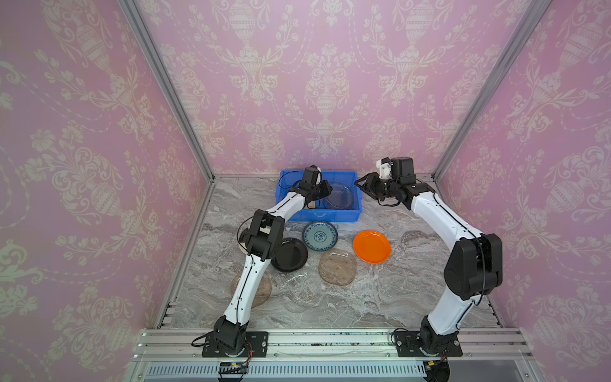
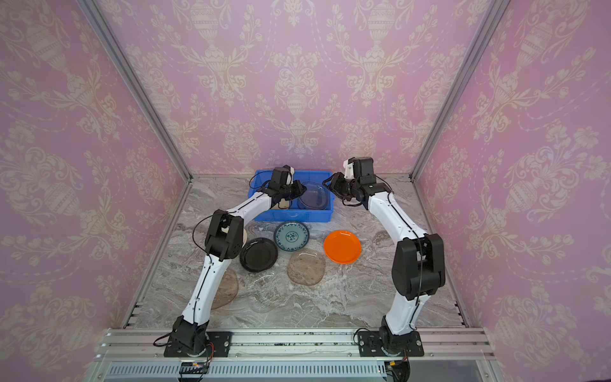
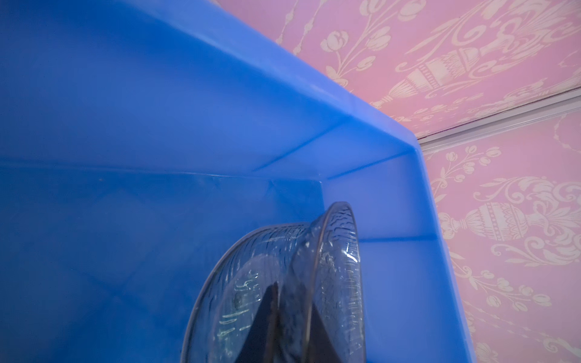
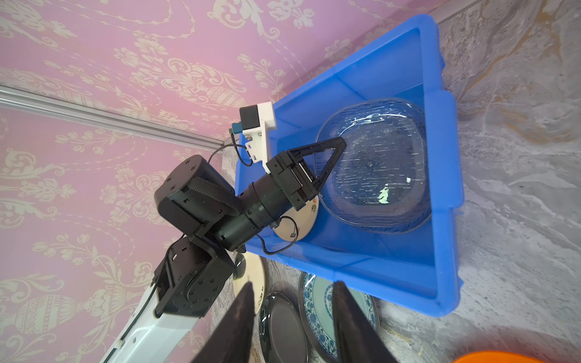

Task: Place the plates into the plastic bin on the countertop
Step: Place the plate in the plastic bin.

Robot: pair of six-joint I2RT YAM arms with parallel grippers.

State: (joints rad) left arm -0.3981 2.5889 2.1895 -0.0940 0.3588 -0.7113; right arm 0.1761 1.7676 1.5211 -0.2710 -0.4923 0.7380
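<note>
left pincer opening on clear plate rim, plate low inside bin beneath it | right pincer released, empty, bin just beside it | risk: finger drags slick rim on withdrawal, plate flips or chips

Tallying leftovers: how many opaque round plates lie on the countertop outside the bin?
4: cream plate half under the left arm, black plate beside it, teal plate before the bin, orange plate farthest right. Others may be hidden.
</note>
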